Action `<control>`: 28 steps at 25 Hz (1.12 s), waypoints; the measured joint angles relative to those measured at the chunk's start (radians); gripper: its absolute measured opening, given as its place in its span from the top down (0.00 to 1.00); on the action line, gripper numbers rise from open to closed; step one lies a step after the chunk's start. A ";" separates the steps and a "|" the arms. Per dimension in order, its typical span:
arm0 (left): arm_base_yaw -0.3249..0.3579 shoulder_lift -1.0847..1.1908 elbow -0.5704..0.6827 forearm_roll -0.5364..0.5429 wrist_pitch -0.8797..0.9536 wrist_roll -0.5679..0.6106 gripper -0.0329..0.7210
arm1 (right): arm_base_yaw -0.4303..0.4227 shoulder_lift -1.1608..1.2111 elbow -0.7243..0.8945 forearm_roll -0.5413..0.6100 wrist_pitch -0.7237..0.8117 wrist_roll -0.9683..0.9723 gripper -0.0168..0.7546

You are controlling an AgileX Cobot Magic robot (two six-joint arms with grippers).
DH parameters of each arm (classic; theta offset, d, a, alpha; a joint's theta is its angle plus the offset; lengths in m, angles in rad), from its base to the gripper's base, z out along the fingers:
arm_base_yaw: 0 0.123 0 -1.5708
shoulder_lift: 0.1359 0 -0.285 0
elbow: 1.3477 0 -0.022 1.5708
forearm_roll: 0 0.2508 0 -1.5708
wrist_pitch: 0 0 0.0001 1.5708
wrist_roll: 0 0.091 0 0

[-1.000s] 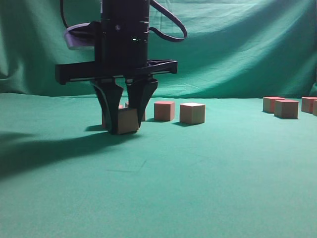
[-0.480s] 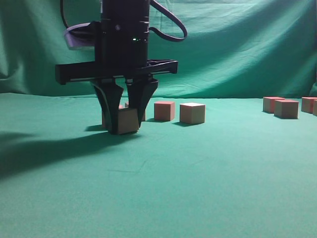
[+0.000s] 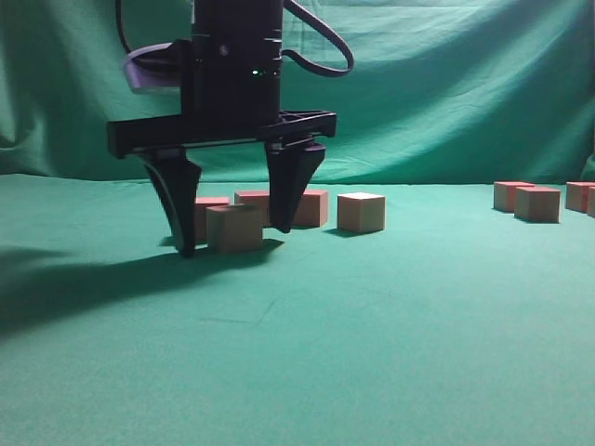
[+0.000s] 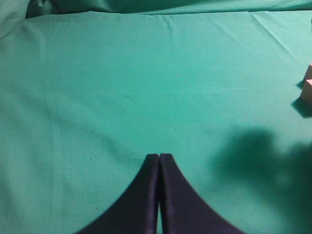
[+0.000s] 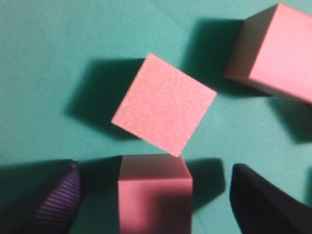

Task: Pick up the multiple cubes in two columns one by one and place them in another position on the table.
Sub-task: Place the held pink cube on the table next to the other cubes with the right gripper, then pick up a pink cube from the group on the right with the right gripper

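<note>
In the exterior view my right gripper [image 3: 234, 240] is open, its fingers straddling a tan-faced cube [image 3: 234, 229] that rests on the green table [image 3: 372, 316]. The right wrist view shows that cube [image 5: 155, 195] between the spread jaws [image 5: 155, 202], untouched. A tilted pink-topped cube [image 5: 164, 104] touches its far corner and another cube [image 5: 278, 53] sits at the upper right. More cubes [image 3: 311, 206] [image 3: 361, 212] stand close behind and to the right. My left gripper [image 4: 159, 157] is shut and empty over bare cloth. It does not show in the exterior view.
A second group of cubes [image 3: 537, 203] stands at the far right of the table. Two cube edges [image 4: 307, 90] show at the right border of the left wrist view. A draped green backdrop [image 3: 446, 84] hangs behind the table.
My right gripper's jaws have spread apart and let go of the tan-faced cube, which now rests on the cloth. The left gripper is shown only now.
</note>
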 joint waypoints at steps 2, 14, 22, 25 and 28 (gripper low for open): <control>0.000 0.000 0.000 0.000 0.000 0.000 0.96 | 0.000 -0.004 0.000 0.004 0.004 -0.004 0.25; 0.000 0.000 0.000 0.000 0.000 0.000 0.96 | 0.000 -0.295 -0.051 -0.018 0.148 -0.021 0.25; 0.000 0.000 0.000 0.000 0.000 0.000 0.96 | 0.000 -0.597 -0.057 -0.282 0.234 0.041 0.30; 0.000 0.000 0.000 0.000 0.000 0.000 0.96 | -0.023 -0.688 -0.050 -0.353 0.238 0.092 0.30; 0.000 0.000 0.000 0.000 0.000 0.000 0.96 | -0.081 -0.766 0.007 -0.368 0.238 0.123 0.30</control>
